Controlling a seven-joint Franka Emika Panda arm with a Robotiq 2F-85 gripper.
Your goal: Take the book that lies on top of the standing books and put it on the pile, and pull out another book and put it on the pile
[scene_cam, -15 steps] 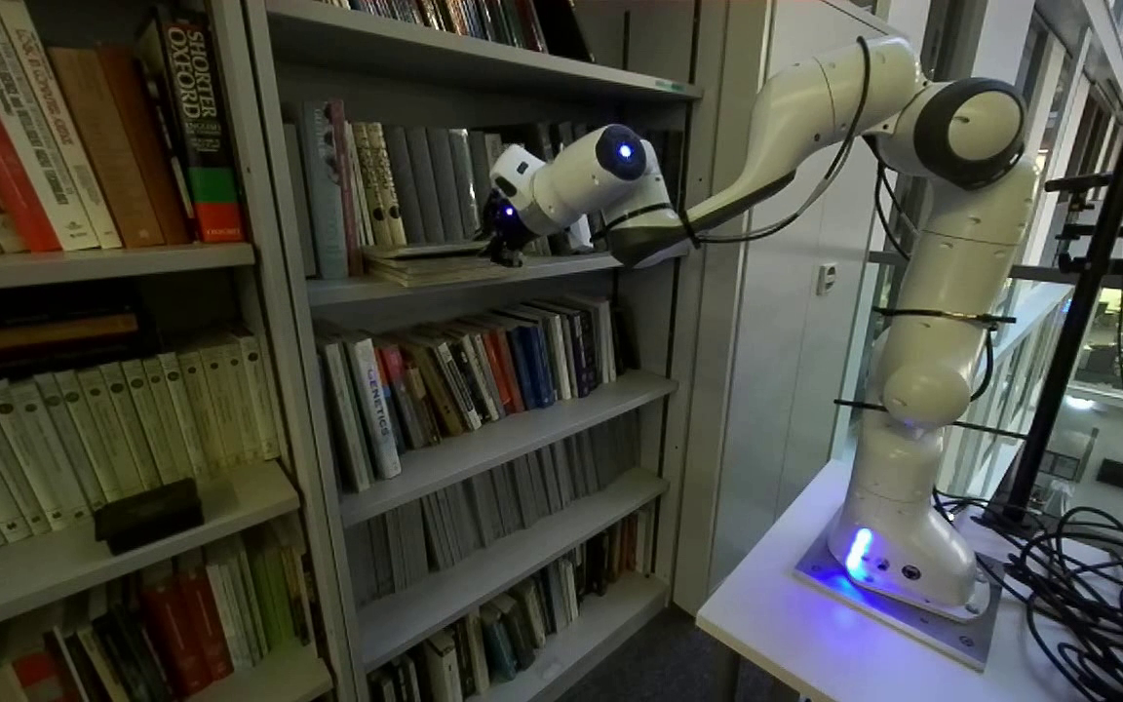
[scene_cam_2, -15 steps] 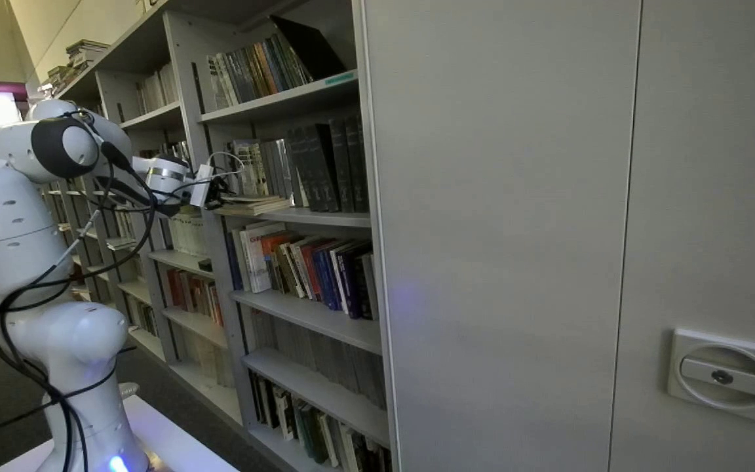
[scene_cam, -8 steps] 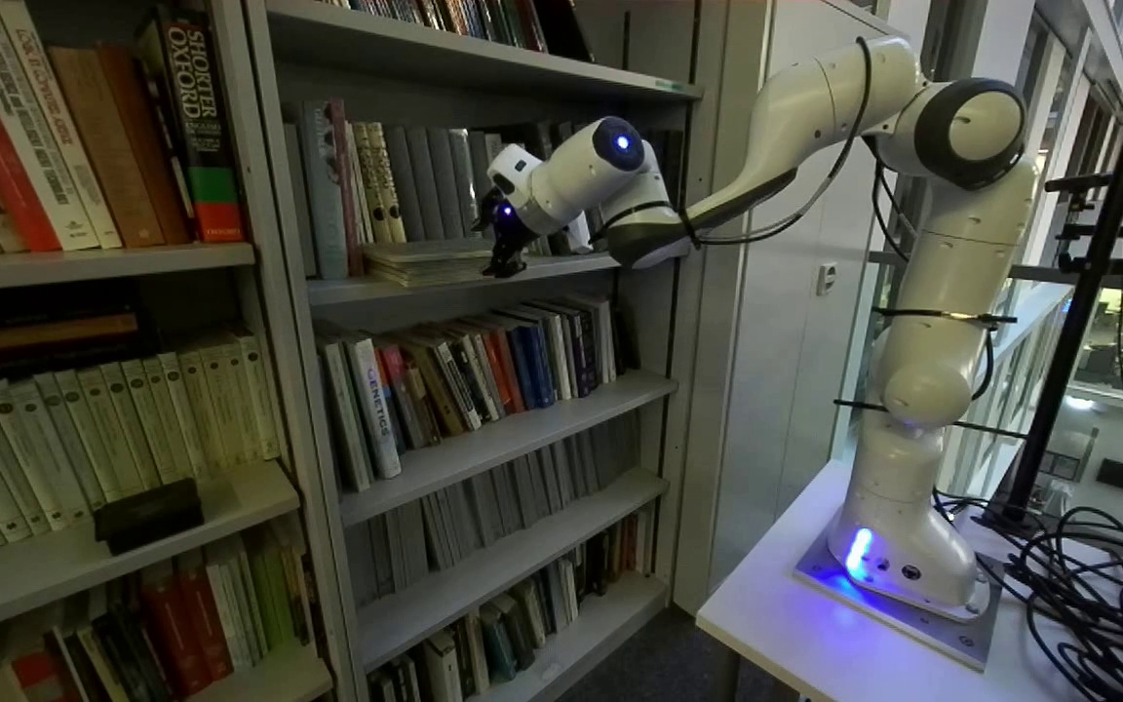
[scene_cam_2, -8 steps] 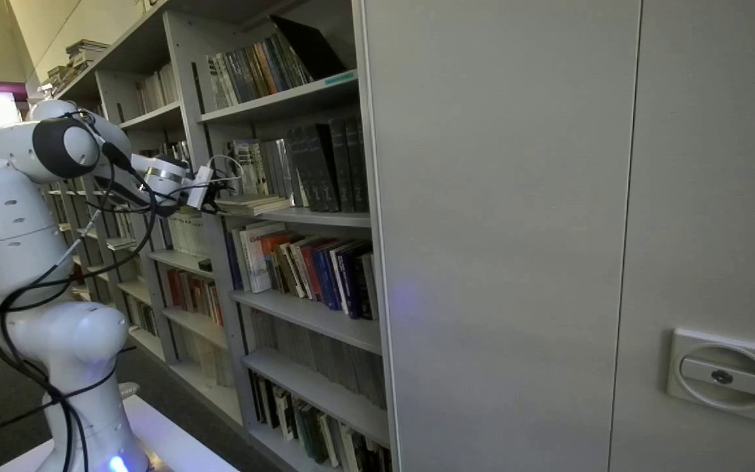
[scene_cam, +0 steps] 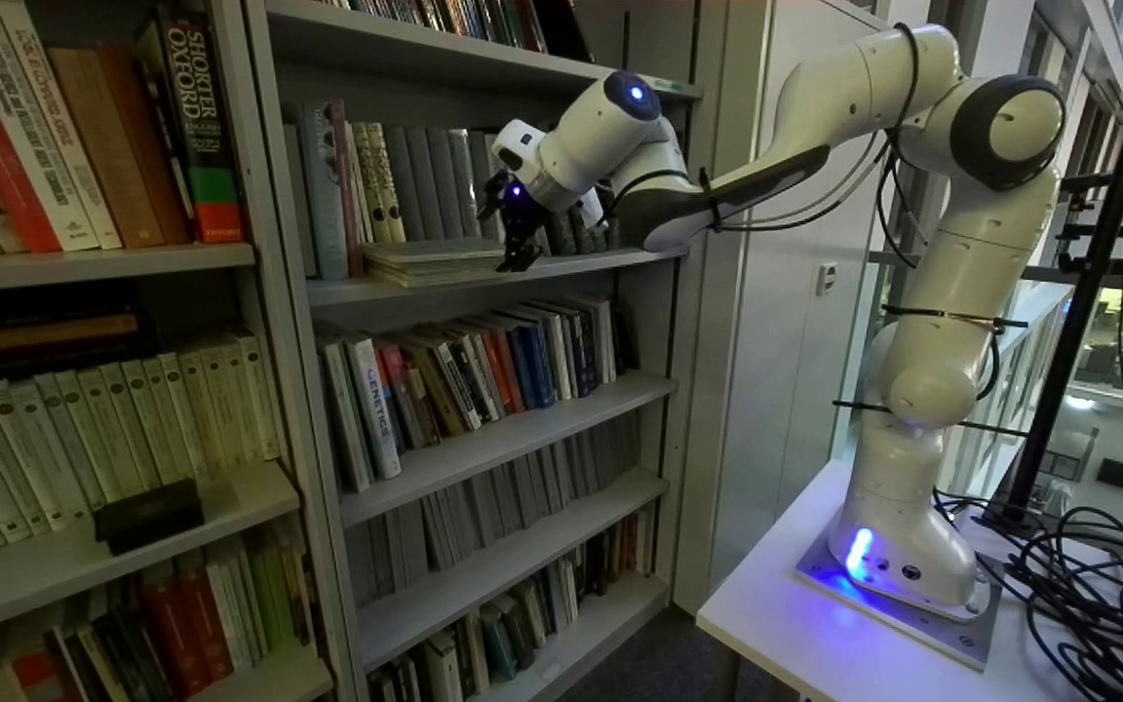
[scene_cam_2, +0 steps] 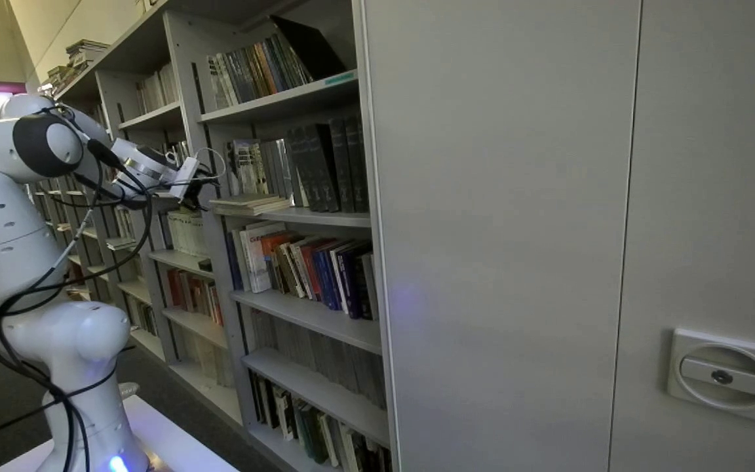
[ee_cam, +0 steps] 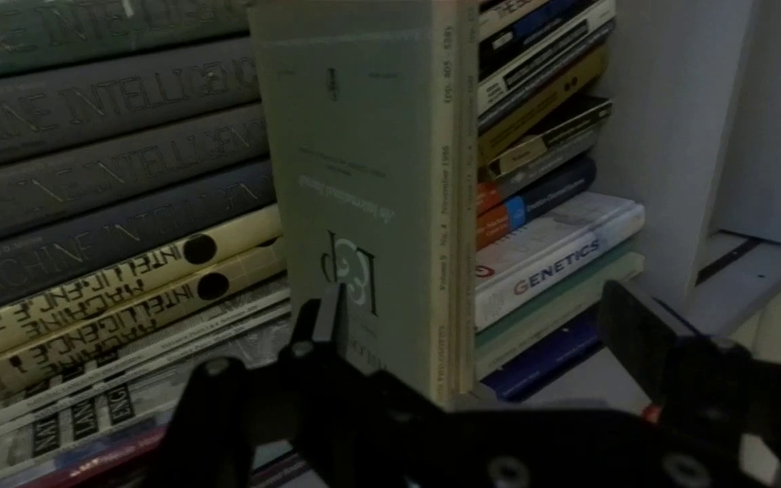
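Facing the pile [scene_cam: 437, 263] with nothing held, snag risk at the cover

Fingers [ee_cam: 641, 332] were spread wide, no book gripped. Main risk: upper finger stood higher than the top book [ee_cam: 363, 129], lower one roughly level with the pile. Dropping or swinging sideways before backing clear could hook the cover and drag that book forward. Pile sat right at the lip of its shelf [scene_cam: 342, 291], so a drag or knock might tip books off. Going in low, the lower finger could bump pile or shelf edge.

Pile lay straight ahead of the fingers, front edge facing the gap between them; near, apparently not touching, exact clearance unclear. It lay flat, olive-grey cover up, in front of the spines behind. First book probably already on it, second pull probably yet to come.

Behind, the standing books [ee_cam: 112, 135] (taken as the task's row) were packed close; pulling one could bring neighbours along through friction. One shelf down stood a white GENETICS book [ee_cam: 560, 264], not a target.
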